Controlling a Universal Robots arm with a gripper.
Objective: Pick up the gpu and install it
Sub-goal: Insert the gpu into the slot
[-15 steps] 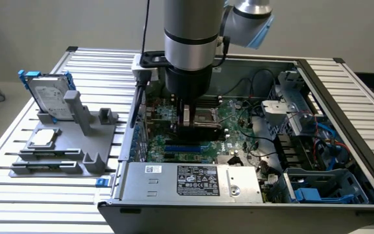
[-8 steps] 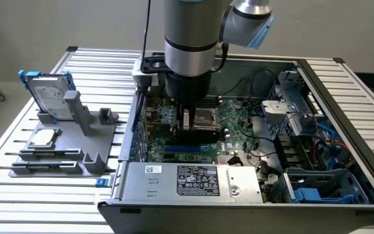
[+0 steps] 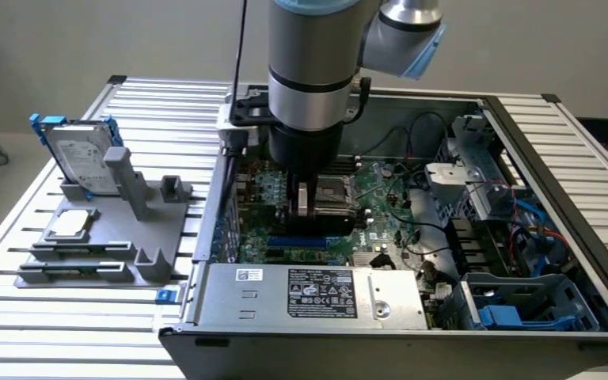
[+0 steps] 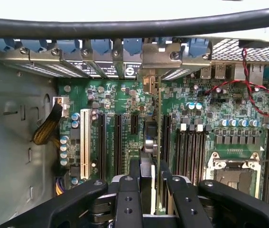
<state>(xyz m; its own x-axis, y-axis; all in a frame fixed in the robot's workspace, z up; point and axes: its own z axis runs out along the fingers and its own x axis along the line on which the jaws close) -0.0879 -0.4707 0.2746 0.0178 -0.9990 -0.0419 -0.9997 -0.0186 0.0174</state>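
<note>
My gripper [image 3: 306, 207] has reached down inside the open computer case [image 3: 557, 150] and is shut on the gpu [image 3: 315, 226]. In the wrist view the gpu [image 4: 149, 140] stands on edge between the fingers [image 4: 134, 173]. Its glossy black cover faces one side, and its thin green board edge runs toward the back wall of the case. Its silver end bracket [image 4: 162, 54] sits among the blue-tabbed rear slot covers. The card is low over the black expansion slots of the motherboard [image 4: 120, 95]. I cannot tell whether it is seated in a slot.
On the exterior view's left, a grey fixture [image 3: 124, 229] holds the silver hard drive with blue rails [image 3: 77, 154] and the square processor chip [image 3: 72, 223]. The power supply [image 3: 315, 293] lies at the case's front. A white slot [image 4: 85, 142], the CPU socket [image 4: 234, 166] and red-black wires [image 4: 253, 90] flank the card.
</note>
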